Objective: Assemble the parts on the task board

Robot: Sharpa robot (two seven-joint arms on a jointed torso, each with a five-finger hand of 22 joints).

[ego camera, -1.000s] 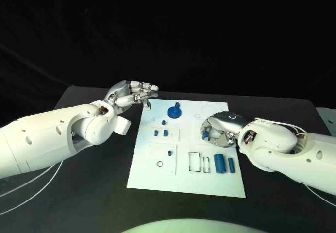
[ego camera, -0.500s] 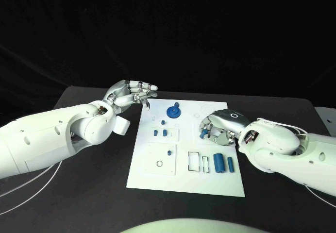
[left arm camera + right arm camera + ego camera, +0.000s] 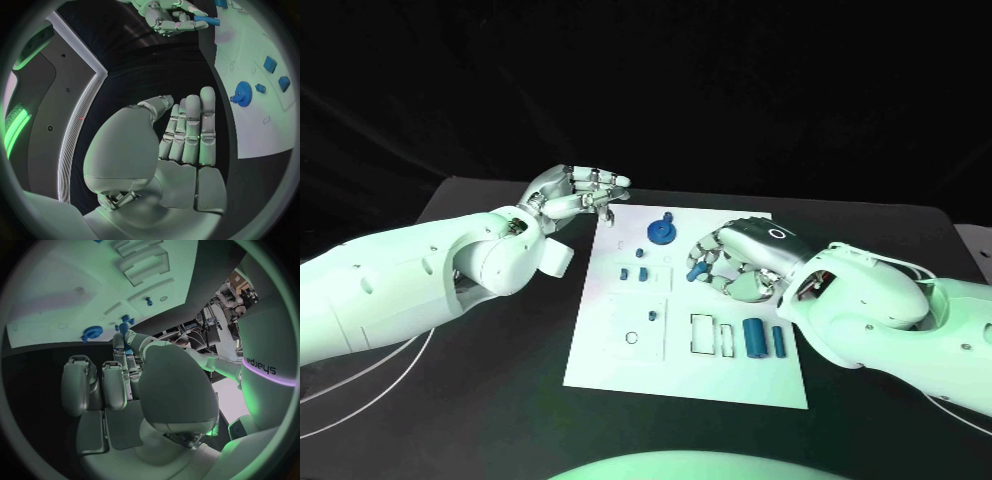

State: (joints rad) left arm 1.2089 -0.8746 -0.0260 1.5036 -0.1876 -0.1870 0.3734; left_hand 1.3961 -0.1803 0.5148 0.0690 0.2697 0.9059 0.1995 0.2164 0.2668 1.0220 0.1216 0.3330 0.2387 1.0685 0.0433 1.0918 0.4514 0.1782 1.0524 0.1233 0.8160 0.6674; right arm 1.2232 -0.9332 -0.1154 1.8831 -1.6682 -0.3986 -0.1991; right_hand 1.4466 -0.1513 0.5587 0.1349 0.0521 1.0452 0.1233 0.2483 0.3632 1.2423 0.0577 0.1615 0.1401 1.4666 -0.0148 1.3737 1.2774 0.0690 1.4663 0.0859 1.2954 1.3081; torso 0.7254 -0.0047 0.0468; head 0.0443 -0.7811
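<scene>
The white task board [image 3: 610, 350] lies in the middle of the black table. Hovering over its middle right, my right hand [image 3: 733, 262] pinches a small blue part [image 3: 694, 270] at its fingertips; the same hand [image 3: 172, 17] and part [image 3: 206, 20] show in the left wrist view, and the part [image 3: 128, 333] shows between fingertips in the right wrist view. My left hand [image 3: 574, 192] hangs by the board's far left corner, fingers curled, holding nothing. A blue gear [image 3: 661, 234] sits at the board's far end, and two small blue pieces [image 3: 640, 272] stand just nearer.
Two blue cylinders [image 3: 763, 337] lie side by side on the board's right, next to rectangular slots [image 3: 710, 335]. A tiny blue peg [image 3: 651, 313] stands above a recessed panel. Bare black table [image 3: 488, 400] borders the board on both sides.
My right hand has moved left and slightly away over the board, carrying the blue part toward the two small pieces. My left hand has hardly moved.
</scene>
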